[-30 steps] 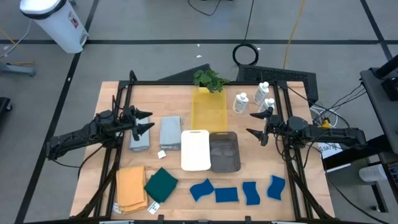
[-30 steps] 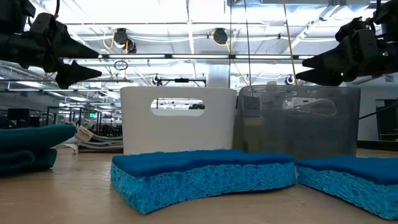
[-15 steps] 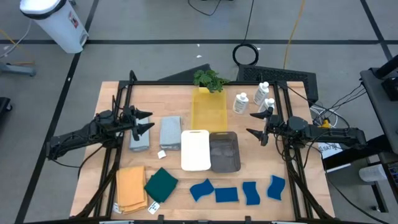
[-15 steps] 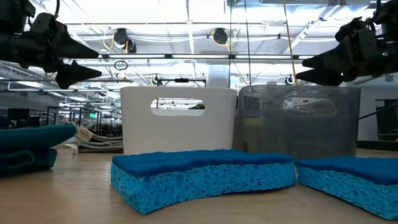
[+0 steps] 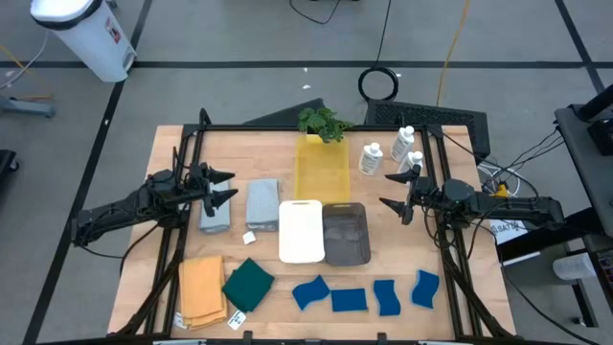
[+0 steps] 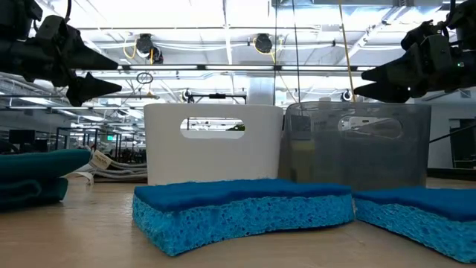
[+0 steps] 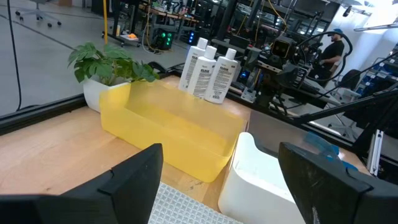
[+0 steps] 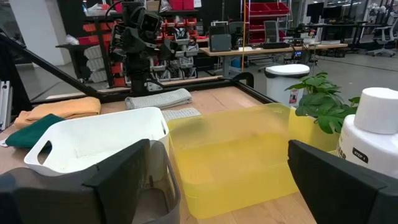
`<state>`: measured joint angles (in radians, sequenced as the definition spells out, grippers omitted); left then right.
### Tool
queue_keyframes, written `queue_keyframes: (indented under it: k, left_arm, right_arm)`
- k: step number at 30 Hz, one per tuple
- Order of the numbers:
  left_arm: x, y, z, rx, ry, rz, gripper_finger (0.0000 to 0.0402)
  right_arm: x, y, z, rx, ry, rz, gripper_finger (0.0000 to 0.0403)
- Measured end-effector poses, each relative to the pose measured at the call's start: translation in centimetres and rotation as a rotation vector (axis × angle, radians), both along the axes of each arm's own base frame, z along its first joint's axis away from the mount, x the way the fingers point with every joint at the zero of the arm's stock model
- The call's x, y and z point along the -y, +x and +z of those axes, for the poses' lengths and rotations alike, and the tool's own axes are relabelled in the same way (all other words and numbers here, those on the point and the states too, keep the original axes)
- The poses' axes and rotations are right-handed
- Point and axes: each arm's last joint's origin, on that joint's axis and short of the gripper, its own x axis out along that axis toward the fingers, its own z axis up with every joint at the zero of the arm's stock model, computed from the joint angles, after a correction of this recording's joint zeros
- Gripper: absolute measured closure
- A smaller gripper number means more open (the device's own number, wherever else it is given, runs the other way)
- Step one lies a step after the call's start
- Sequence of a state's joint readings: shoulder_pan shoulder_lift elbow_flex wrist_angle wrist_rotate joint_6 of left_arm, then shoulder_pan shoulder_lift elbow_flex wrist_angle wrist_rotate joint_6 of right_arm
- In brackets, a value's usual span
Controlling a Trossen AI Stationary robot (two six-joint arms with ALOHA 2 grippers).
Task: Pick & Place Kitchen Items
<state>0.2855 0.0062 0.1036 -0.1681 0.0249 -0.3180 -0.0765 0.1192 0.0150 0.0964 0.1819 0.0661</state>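
Nothing is in either pincer yet, so the step in hand, as I judge it, is choosing and reaching for a first item.

On the left of the desk [image 5: 172, 149], my left pincer [image 5: 226, 188] hangs with its fingers spread and empty, just beside the grey cloths [image 5: 247, 205]; the orange-tan cloth [image 5: 201, 288] and dark green cloth [image 5: 249, 284] lie nearer the front edge. A grey cloth is my closest pick: I should come down over its middle, straddle the fold and pinch through all layers so it lifts as one.

In the centre stand the yellow bin [image 5: 321, 169], white bin [image 5: 301, 230] and grey bin [image 5: 346, 233], all empty as far as I see. Four blue sponges [image 5: 347, 300] sit along the front.

On the right, my right pincer [image 5: 398, 192] waits wide open and empty, near the three white bottles [image 5: 404, 150], which stand close together; I should grip one across its body without knocking its neighbours.
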Motion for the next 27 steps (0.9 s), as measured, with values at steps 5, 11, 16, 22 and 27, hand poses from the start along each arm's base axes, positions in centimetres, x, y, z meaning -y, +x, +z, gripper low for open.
queue_keyframes:
  k: [5, 11, 16, 22, 27]
  left_arm:
    - [0.0, 0.0, 0.0, 0.000, 0.000, 0.000, 0.0078]
    - [0.0, 0.0, 0.0, 0.000, 0.000, 0.000, 0.0078]
    - [0.0, 0.0, 0.0, 0.001, 0.000, 0.000, 0.0078]
    - [0.0, 0.0, 0.0, 0.000, 0.000, 0.000, 0.0078]
    - [0.0, 0.0, 0.0, 0.001, 0.000, 0.000, 0.0078]
  right_arm:
    - [-0.1, 0.0, 0.6, 0.116, 0.201, 0.039, 0.0046]
    - [-0.2, -0.1, 2.3, 0.335, 0.385, 0.090, 0.0046]
    - [-0.6, 0.5, 2.8, 0.379, 0.452, 0.147, 0.0046]
    - [-2.4, 2.4, 3.3, 0.408, 0.392, 0.294, 0.0046]
    - [-5.0, 4.9, 2.8, 0.256, 0.244, 0.408, 0.0046]
